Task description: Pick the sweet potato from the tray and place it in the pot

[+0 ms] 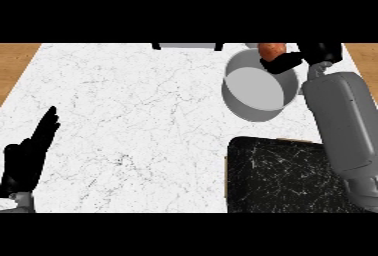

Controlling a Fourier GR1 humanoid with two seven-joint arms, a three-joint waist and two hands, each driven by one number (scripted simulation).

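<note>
White marbled surface (133, 100) carries the grey pot (258, 90); right hand (310, 55) over its far rim, fingers curled round the sweet potato (271, 49); dark tray (284, 175) nearer; left hand (29, 150) rests open, well apart

The desk (133, 110) looks like white marble, smooth and veined with fine grey lines; beyond its left and right edges shows warm, wood-toned flooring (16, 65). The pot (258, 92) is plain matt grey, metal-like. The tray (284, 175) is black stone-like, flecked with white scratches. The sweet potato (271, 49) has dull orange skin.
</note>
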